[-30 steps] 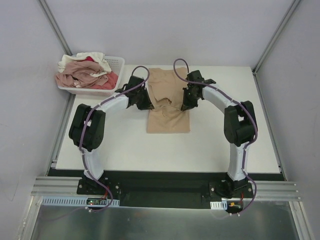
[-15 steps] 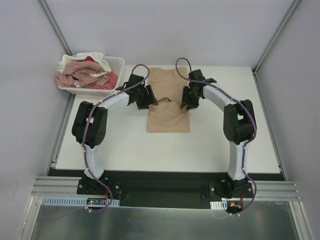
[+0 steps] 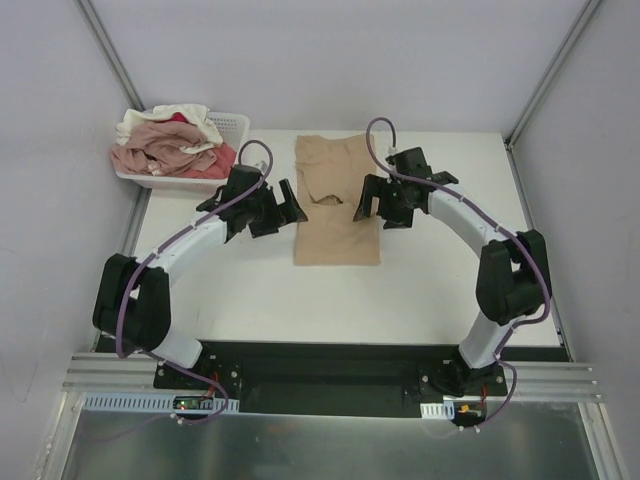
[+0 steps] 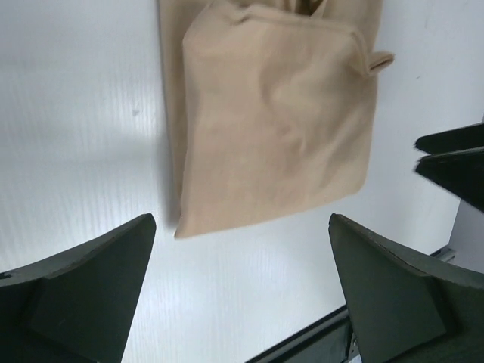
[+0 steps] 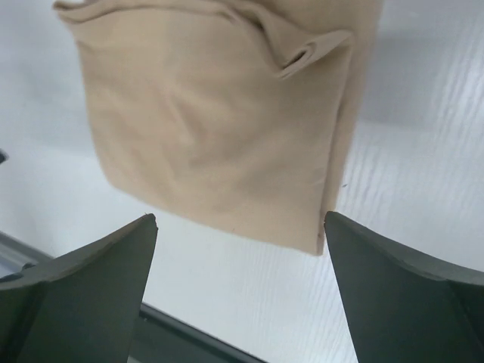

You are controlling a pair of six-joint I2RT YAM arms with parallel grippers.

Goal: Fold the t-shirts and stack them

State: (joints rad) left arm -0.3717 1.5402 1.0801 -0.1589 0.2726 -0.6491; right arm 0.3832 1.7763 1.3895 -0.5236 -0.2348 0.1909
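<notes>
A tan-beige t-shirt [image 3: 337, 222] lies folded on the white table, its upper layer a little rumpled near the middle. My left gripper [image 3: 283, 208] hovers just off its left edge, open and empty. At the shirt's right edge my right gripper [image 3: 372, 204] is also open and holds nothing. The left wrist view looks down on the folded shirt [image 4: 280, 113] beyond the wide-apart left gripper [image 4: 240, 219]. In the right wrist view the shirt [image 5: 219, 121] lies flat above the spread right gripper [image 5: 240, 219]. More t-shirts [image 3: 165, 147], pink, cream and red, are heaped in the basket.
A white lattice basket [image 3: 238, 124] stands at the table's far left corner. Bare table [image 3: 330, 300] stretches between the shirt and the near edge. A black rail [image 3: 330, 352] runs along that edge, and the enclosure's walls close in the sides.
Both grippers opened and let go of the tan shirt. They rose a little, and the lifted fold now lies flat.
</notes>
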